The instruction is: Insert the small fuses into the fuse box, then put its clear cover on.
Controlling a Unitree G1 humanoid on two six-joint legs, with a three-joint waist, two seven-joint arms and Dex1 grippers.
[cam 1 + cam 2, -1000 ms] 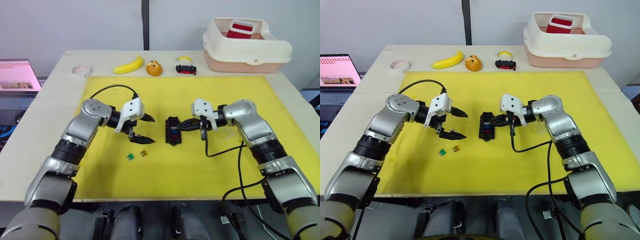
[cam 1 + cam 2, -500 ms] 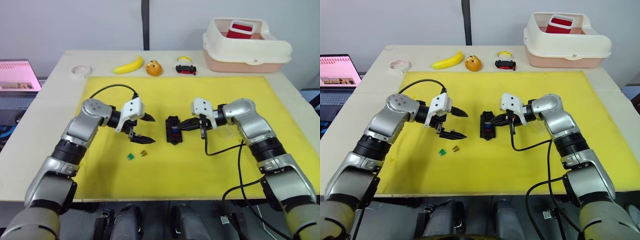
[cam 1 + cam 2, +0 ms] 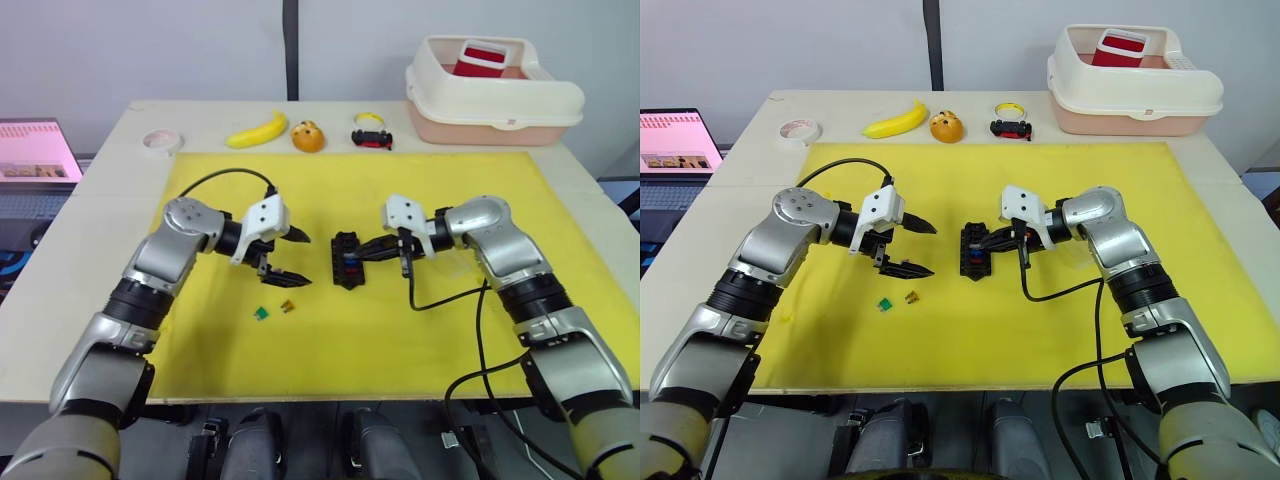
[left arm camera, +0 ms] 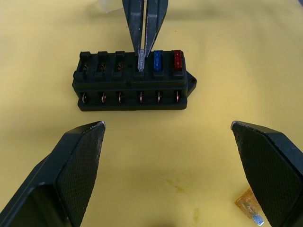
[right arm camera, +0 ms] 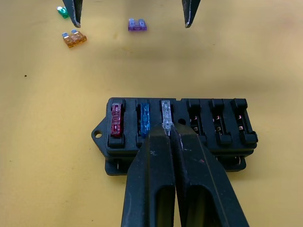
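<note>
The black fuse box point(image 3: 346, 260) lies in the middle of the yellow mat. A red fuse point(image 5: 116, 120) and a blue fuse point(image 5: 143, 118) sit in its first two slots. My right gripper point(image 5: 166, 126) is shut on the top of a grey fuse point(image 4: 140, 62) standing in the third slot. Just left of the box, my left gripper point(image 3: 305, 260) hangs open and empty, its jaws wide apart. Loose on the mat lie a green fuse point(image 3: 261, 313), an amber fuse point(image 3: 287, 305) and a purple fuse point(image 5: 137, 24). An edge of the clear cover point(image 4: 111, 4) shows beyond the box.
A cream lidded bin point(image 3: 495, 100) stands at the back right. A banana point(image 3: 257, 130), an orange toy point(image 3: 308, 136), a small toy car point(image 3: 372, 132) and a tape roll point(image 3: 160, 141) line the table's far edge. A laptop point(image 3: 35, 150) sits off to the left.
</note>
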